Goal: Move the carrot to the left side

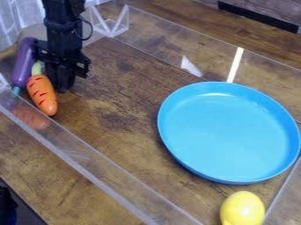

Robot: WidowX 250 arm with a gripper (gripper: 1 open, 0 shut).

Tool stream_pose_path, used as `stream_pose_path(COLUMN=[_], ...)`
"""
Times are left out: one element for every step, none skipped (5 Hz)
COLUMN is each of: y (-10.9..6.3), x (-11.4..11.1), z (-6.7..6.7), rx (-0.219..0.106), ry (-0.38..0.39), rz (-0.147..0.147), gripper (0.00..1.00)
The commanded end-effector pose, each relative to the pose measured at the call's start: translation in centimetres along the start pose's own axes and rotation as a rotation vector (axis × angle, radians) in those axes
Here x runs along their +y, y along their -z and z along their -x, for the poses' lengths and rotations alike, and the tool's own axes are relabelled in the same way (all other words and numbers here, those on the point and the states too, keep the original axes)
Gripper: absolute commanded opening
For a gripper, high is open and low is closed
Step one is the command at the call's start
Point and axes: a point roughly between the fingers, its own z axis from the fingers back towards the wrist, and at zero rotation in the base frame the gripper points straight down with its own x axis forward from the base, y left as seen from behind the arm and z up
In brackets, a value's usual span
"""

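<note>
The orange carrot (pixel 44 96) lies on the wooden table at the far left, its pale tip pointing up toward the purple eggplant (pixel 23 61). My gripper (pixel 62 81) points straight down just right of the carrot's upper end. Its black fingers stand together, shut. They touch or nearly touch the carrot's top. I cannot tell whether they pinch anything.
A large blue plate (pixel 230 132) fills the right half of the table. A yellow lemon (pixel 242 209) sits at the bottom right. Clear plastic walls (pixel 83 163) run along the table's front edge and sides.
</note>
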Motion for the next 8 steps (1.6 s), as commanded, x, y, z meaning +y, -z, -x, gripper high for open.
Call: stream_pose_path(y=[-0.5,-0.5,-0.5,-0.5,-0.5,-0.6,-0.6,-1.1], x=[0.0,-0.3,-0.5,-0.6,-0.6,-0.5,-0.4,-0.6], z=[0.1,-0.2,-0.6,-0.8,-1.0,-1.3,-1.4,-1.8], rx=[0.0,0.008,0.015,0.021,0.026,0.033,0.042,0.031], ry=[-0.013,-0.012,-0.011,-0.008,-0.004,0.001,0.002,0.017], rz=[-0.009,-0.007,-0.003,0.008,0.024,0.04,0.056,0.043], gripper=[0.0,0.0,0.0,0.0,0.0,0.0,0.0,0.0])
